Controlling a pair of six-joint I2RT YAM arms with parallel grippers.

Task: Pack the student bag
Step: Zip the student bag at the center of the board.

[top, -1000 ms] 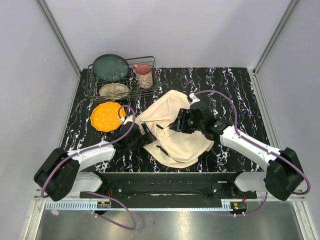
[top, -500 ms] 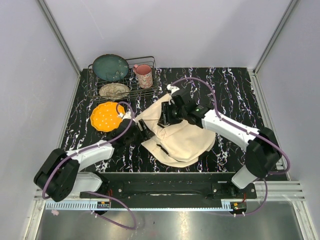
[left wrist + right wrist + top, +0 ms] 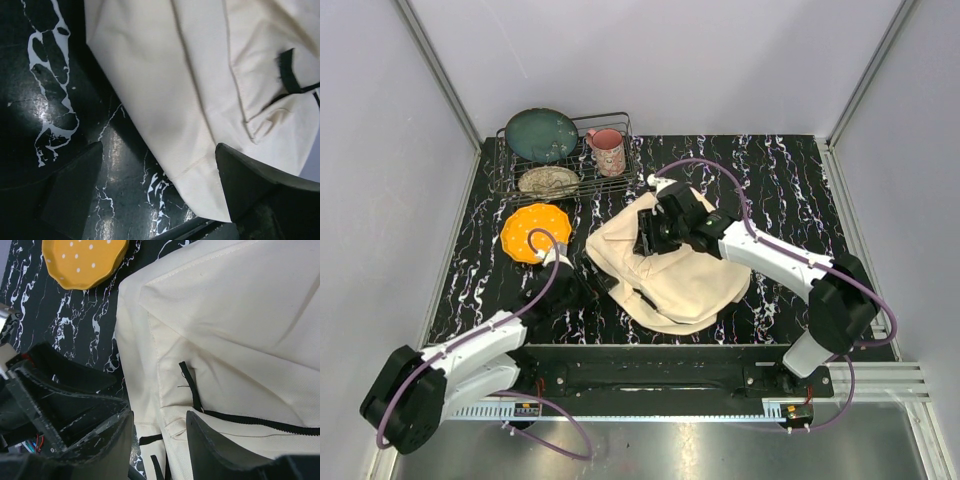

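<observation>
Right gripper (image 3: 159, 415) is being held half parted, nothing clamped, just above the large cream canvas student bag (image 3: 685, 285), which is lying on the black white-veined tabletop (image 3: 780, 170). It is being hung over a thin black strap (image 3: 192, 390) near the bag's far left corner, presumably so the flap can be taken. Left gripper (image 3: 159, 147) is being held wide and empty beside the bag's left edge. Left of the bag an orange white-dotted scalloped plate (image 3: 532, 232) is lying, and beyond the bag a wire rack (image 3: 620, 178) of dishes is standing; neither is judged to be obstructing.

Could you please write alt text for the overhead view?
A cream bag lies crumpled on a black marbled table, the right pincer over its far end, the left pincer open at its left edge. An orange plate and a rack sit further left.
</observation>
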